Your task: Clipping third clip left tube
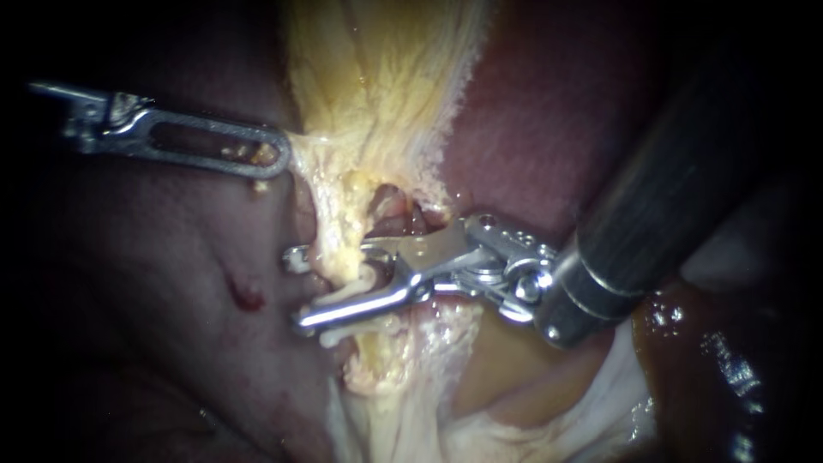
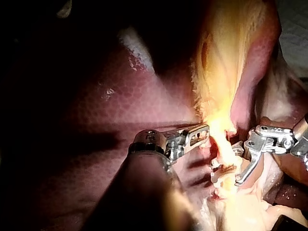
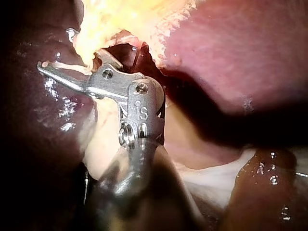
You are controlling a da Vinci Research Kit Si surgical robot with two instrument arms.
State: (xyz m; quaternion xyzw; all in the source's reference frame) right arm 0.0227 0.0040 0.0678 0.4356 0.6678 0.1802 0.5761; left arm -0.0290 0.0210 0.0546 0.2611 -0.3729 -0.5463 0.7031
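Tube [image 1: 356,279]: pale, slender, glistening strand

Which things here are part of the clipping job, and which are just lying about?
In the job:
- right instrument, straddling the tube
- left instrument, holding the yellow tissue

Just there:
- liver
- pale membrane under the right instrument

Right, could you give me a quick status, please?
Left instrument shut on yellow tissue. Right instrument jaws open, astride the tube. Nothing blocking.
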